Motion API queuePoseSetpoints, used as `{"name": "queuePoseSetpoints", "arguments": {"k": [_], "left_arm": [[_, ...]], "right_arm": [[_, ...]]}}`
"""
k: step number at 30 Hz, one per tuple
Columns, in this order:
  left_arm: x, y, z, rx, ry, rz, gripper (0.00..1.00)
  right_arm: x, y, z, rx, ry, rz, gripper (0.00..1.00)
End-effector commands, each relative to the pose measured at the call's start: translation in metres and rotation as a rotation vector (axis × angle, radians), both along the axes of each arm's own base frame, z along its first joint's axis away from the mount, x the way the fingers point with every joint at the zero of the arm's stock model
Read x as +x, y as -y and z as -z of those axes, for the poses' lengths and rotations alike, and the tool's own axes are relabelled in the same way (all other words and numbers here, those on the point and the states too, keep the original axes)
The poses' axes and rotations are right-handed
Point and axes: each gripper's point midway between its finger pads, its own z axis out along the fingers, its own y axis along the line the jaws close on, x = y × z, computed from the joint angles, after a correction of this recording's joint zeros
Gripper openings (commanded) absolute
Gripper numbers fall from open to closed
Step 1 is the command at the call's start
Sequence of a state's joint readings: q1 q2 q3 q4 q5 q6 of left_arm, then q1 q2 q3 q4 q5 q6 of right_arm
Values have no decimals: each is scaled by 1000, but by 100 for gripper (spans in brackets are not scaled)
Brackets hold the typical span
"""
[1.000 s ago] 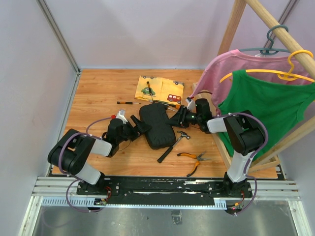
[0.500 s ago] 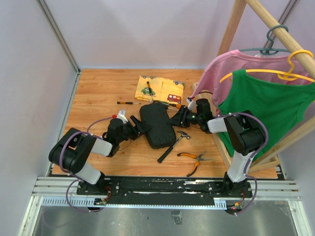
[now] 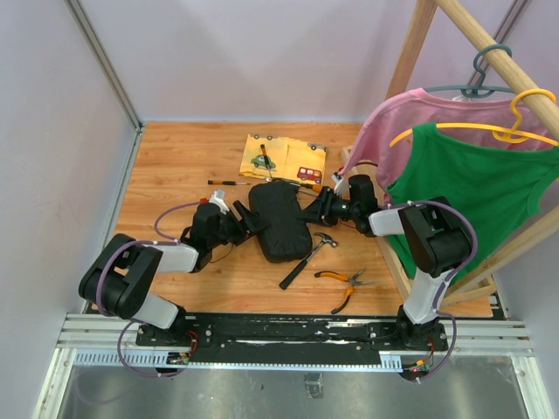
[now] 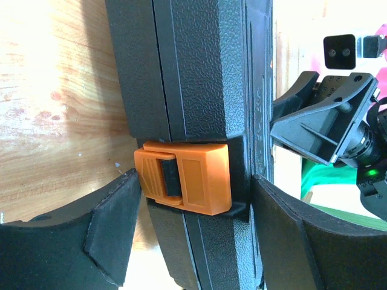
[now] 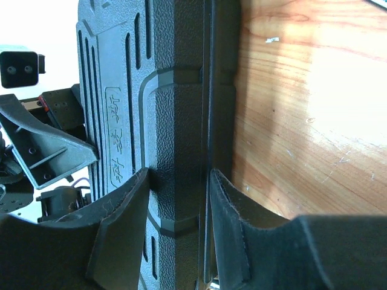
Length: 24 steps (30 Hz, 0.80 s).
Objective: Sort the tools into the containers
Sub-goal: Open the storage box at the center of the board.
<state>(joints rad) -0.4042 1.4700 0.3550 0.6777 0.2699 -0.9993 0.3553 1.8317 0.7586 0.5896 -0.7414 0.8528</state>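
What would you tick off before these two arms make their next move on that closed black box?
1. The black ribbed plastic tool case is open: not ok, lid shut.
2. The small orange latch is undone: not ok, it spans the seam.
3. The left gripper straddles the latch: ok; whether it presses, cannot tell.
4. The right gripper clamps the case's opposite edge: ok.
5. Tools inside: not ok; the steel claw hammer, orange-handled pliers and thin dark screwdriver lie on the wooden table.
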Motion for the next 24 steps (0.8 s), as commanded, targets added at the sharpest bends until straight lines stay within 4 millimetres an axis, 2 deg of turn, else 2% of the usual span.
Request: {"name": "queuePoseSetpoints", "arguments": {"k": [1, 18, 24], "left_arm": [[1, -20, 26, 168, -30, -31, 38], [6, -46, 44, 409, -104, -64, 36], [7, -48, 43, 432, -100, -63, 32]], "right_arm": [[-31, 40, 78, -241, -202, 74, 40], [-33, 38, 79, -285, -191, 51, 39], [-33, 37, 79, -293, -189, 44, 39]]}}
